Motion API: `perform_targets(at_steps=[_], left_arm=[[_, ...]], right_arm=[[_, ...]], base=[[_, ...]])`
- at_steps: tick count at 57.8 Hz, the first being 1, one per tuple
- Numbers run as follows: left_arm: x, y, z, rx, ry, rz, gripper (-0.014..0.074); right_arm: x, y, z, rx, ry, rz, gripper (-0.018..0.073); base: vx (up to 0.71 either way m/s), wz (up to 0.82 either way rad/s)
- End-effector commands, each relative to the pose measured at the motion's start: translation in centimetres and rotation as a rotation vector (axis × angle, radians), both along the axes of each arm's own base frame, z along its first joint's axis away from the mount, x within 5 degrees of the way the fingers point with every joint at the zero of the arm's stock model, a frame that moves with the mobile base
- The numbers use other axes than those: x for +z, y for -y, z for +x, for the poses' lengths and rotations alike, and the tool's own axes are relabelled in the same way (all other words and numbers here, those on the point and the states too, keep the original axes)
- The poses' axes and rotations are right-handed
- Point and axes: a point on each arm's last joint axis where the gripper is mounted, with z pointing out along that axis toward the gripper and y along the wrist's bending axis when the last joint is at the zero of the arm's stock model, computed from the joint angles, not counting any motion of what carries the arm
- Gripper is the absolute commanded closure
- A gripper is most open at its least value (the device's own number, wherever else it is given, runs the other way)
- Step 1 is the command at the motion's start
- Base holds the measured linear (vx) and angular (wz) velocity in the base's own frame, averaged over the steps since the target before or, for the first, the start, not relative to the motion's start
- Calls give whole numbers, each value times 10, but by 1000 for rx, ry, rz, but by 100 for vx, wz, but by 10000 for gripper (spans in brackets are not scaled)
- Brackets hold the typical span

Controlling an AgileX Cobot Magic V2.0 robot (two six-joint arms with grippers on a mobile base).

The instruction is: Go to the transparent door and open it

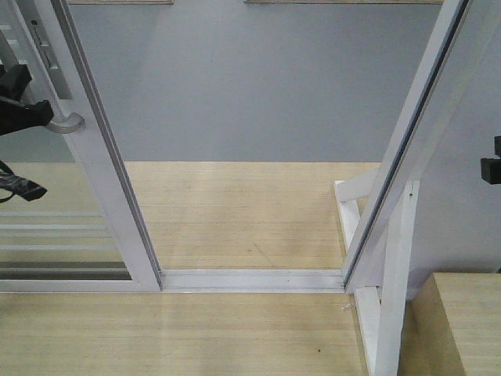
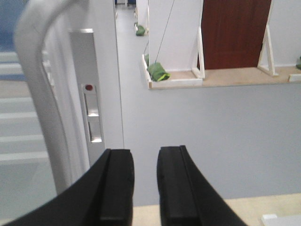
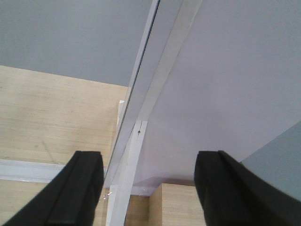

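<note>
Transparent door (image 1: 94, 168) seen at left of front view, long axis vertical, slid aside along floor track (image 1: 250, 279). Curved pull handle (image 1: 66, 123) met by left gripper (image 2: 145, 181), jaws nearly closed, nothing clamped. Right gripper (image 3: 148, 186) held wide apart, empty.

Even soft light; near handle (image 2: 35, 94) blurred.

Transparent door (image 1: 94, 157): white-silver framed glass panel, thin horizontal bars across the glass, curved silver pull handle (image 1: 69, 122) on its stile; slid left, doorway open to its right.
</note>
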Motion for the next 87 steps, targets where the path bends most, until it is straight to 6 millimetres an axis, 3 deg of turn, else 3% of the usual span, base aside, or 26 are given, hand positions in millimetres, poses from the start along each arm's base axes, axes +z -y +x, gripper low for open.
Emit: perform_targets(at_steps=[1,16,27,45,63,71,87], left_arm=[[28,0,-15,-3,163,-19,296],[50,-3,-50,9,207,-13,296],[54,-3,-55,9,226,-14,304],[52,-2,-61,11,163,-8,420],[51,-8,-104,57,-20,13,519],[32,-9,-129,54,13,11,603],[-37,-9,-179,35,144,49,604]], right_arm=[[17,0,1,24,96,-19,62],[17,0,1,24,96,-19,62],[17,0,1,23,96,-18,62],[17,0,1,23,96,-18,62],[17,0,1,23,96,-18,62],[17,0,1,23,96,-18,62],[17,0,1,23,96,-18,62]], base=[[0,0],[0,0],[0,0],[0,0],[0,0],[0,0],[0,0]])
